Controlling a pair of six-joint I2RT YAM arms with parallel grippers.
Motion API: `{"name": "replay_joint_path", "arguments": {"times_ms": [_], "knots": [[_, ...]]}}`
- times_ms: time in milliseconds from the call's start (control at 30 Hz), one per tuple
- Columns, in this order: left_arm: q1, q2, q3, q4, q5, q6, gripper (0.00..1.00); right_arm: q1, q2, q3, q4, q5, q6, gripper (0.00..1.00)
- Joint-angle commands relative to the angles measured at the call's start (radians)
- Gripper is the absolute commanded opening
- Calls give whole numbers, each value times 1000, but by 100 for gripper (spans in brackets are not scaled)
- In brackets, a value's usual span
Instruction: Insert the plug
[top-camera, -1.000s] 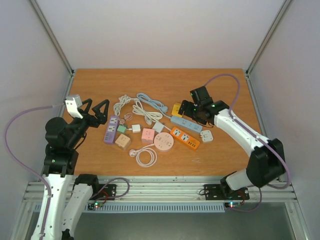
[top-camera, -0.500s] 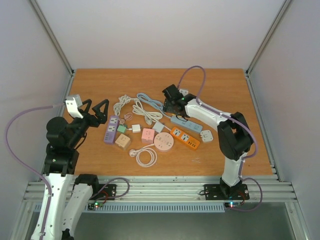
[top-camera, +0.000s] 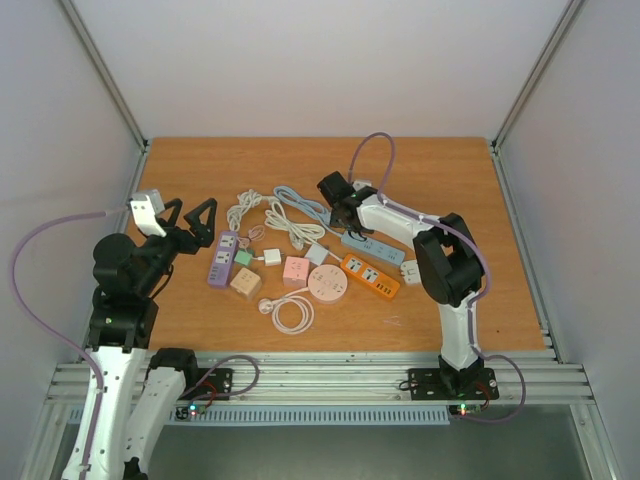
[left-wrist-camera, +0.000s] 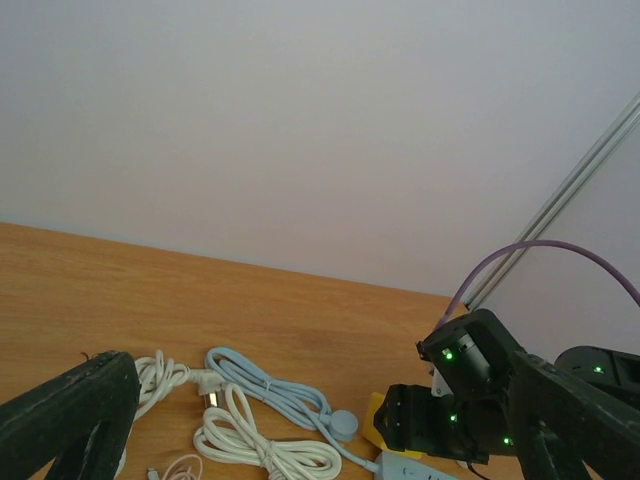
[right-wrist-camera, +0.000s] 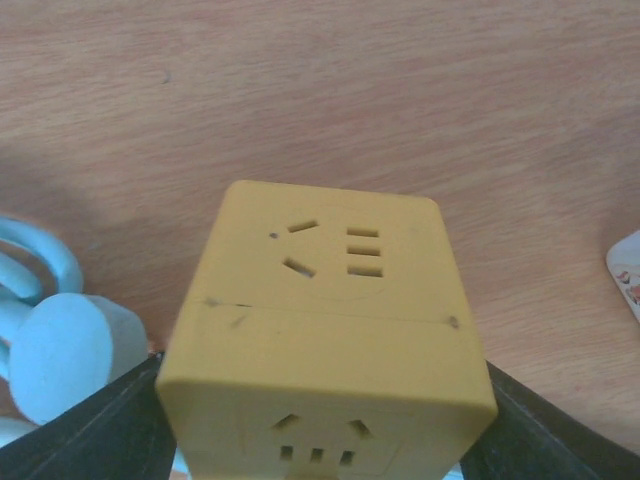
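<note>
My right gripper (top-camera: 341, 204) sits low just beyond the left end of the blue power strip (top-camera: 372, 248). My left gripper (top-camera: 192, 212) hangs spread wide beside the purple power strip (top-camera: 223, 259).

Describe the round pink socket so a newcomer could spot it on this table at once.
On the wooden table, look at the clutter of sockets and cables in the middle. Along its near edge, left of the orange power strip and behind the coiled white cable, lies the pink socket. It alone is a flat round disc; its neighbours are bars and cubes.
</note>
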Motion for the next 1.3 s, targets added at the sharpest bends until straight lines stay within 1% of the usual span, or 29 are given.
{"name": "replay_joint_path", "arguments": {"times_ms": [0, 67, 167, 233, 300, 367, 500, 567, 600, 667, 733, 800, 933, 1033, 1067, 1167, 1267], "knots": [[6, -8, -11, 47, -15, 23, 99, 2, 10, 29, -40, 69, 28, 71], [6, -6, -11, 46, -19, 23, 99, 1, 6, 29, -45, 86, 29, 68], [6, -3, -11, 47, -19, 23, 99, 1, -17, 22, -28, 79, 0, 58], [6, 2, -10, 45, -17, 23, 99, 0, -55, 4, 4, 52, -39, 54], [6, 20, -12, 63, 17, 7, 99, -11, -107, -21, 46, -17, -90, 52], [6, 57, -14, 92, 81, -12, 99, -38, -163, -42, 70, -138, -129, 51], [6, 162, 27, 84, 205, -49, 99, -86, -285, -100, 100, -378, -192, 51], [6, 239, 69, 41, 261, -75, 99, -95, -342, -132, 108, -527, -220, 51], [6, 284, 97, 13, 293, -81, 99, -96, -367, -141, 119, -569, -233, 50], [0, 373, 145, -43, 369, -87, 99, -96, -417, -179, 145, -702, -230, 50], [-18, 439, 181, -88, 398, -101, 99, -95, -458, -198, 168, -823, -221, 49], [-42, 476, 197, -108, 404, -118, 100, -95, -496, -218, 205, -930, -200, 49], [-78, 471, 186, -105, 402, -177, 99, -94, -522, -240, 300, -1121, -124, 49], [-88, 450, 149, -36, 468, -275, 99, -94, -523, -277, 470, -1251, -14, 49], [-90, 441, 136, -12, 481, -303, 99, -94, -519, -298, 538, -1306, 59, 49], [-94, 421, 86, 67, 508, -408, 99, -93, -502, -323, 705, -1370, 200, 49], [-103, 397, 24, 174, 542, -520, 99, -86, -513, -355, 824, -1381, 301, 49]]}}
